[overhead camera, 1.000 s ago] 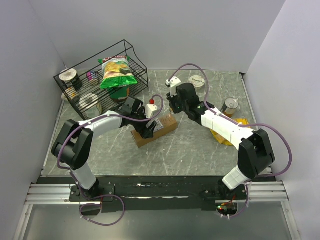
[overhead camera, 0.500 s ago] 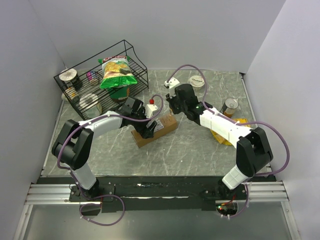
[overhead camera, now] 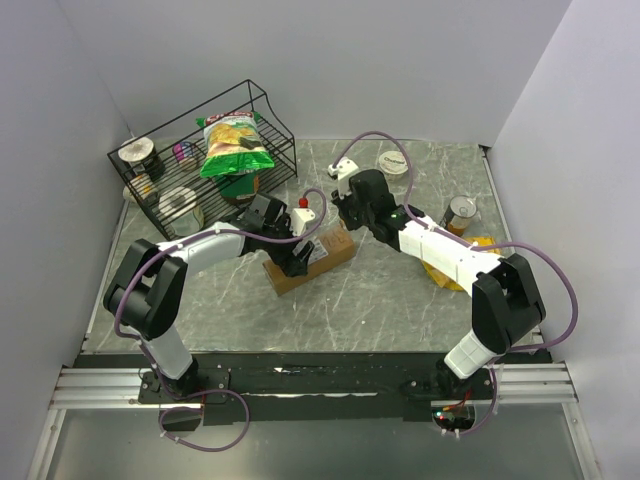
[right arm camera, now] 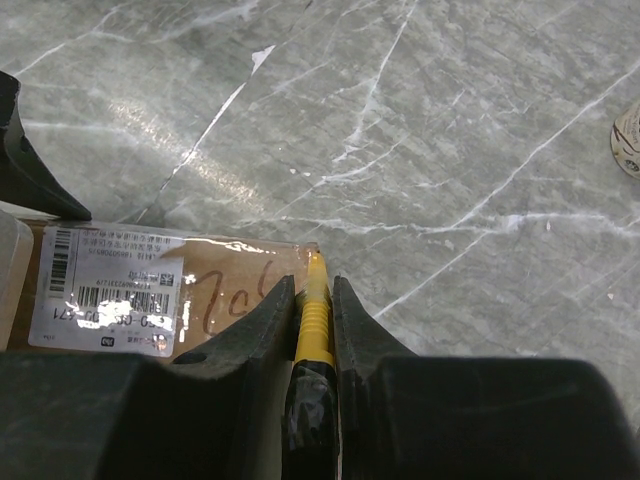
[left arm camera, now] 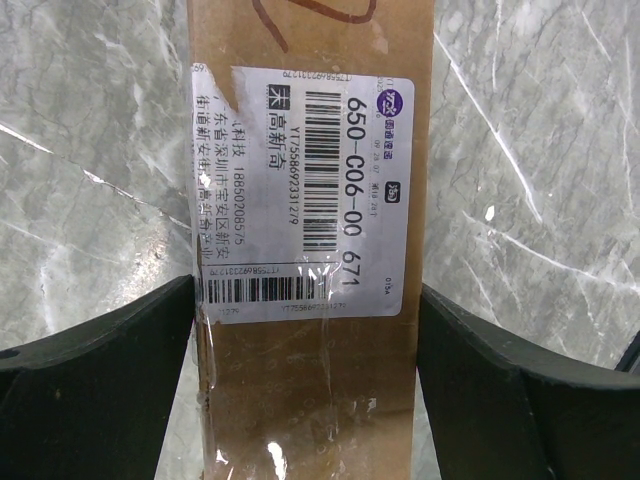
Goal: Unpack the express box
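Robotics lab test cell. Evidence: plain pale partition walls [overhead camera: 330, 60] on three sides of marble-pattern tabletop [overhead camera: 390, 300]; aluminium rail [overhead camera: 330, 385] at near edge carrying cabled left arm [overhead camera: 200, 246] and right arm [overhead camera: 450, 255]; staged props: wire basket [overhead camera: 283, 150] with chip bag [overhead camera: 233, 145], tin [overhead camera: 462, 212], express box [overhead camera: 322, 265].

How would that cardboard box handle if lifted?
The express box probably stays stiff: flat cardboard faces, straight edges. Its glossy taped label could slip against the left gripper. Being long and narrow, it may swing if gripped off-centre.
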You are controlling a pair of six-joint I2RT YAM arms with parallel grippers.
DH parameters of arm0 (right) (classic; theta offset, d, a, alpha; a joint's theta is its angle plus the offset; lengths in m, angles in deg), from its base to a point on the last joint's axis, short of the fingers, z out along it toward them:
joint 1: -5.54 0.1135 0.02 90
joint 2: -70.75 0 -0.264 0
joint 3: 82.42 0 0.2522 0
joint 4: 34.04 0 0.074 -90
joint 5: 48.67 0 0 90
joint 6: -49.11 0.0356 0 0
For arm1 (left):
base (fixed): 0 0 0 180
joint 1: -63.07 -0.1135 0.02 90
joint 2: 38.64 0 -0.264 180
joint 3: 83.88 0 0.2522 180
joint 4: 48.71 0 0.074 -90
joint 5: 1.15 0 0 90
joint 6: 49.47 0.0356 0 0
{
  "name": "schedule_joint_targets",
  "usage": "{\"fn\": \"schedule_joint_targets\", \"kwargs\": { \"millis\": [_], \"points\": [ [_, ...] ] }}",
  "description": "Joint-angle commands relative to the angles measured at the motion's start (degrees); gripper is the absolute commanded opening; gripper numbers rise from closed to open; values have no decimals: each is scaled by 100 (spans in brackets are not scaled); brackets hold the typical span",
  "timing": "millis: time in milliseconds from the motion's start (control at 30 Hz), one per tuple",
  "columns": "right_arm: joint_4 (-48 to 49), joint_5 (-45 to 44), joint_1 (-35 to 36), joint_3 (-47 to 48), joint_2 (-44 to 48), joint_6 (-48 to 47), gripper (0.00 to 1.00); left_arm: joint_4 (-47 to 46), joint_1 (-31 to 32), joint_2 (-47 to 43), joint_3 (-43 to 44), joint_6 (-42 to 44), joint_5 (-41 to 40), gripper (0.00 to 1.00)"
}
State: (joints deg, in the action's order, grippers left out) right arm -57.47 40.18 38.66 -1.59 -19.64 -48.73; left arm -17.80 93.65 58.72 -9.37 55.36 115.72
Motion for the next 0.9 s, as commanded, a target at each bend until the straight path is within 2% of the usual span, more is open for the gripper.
{"fn": "schedule_joint_targets", "kwargs": {
  "millis": [0, 467, 867],
  "points": [
    [-315, -43, 80, 17, 56, -16, 0, 210, 88, 266, -160, -446, 81, 86],
    [-922, -210, 221, -273, 461, 98, 0, 210, -35, 529, -28, -824, 283, 76],
    [-729, -597, 212, -677, 759, 519, 0, 228, -79, 547, -72, -789, 485, 67]
  ]
}}
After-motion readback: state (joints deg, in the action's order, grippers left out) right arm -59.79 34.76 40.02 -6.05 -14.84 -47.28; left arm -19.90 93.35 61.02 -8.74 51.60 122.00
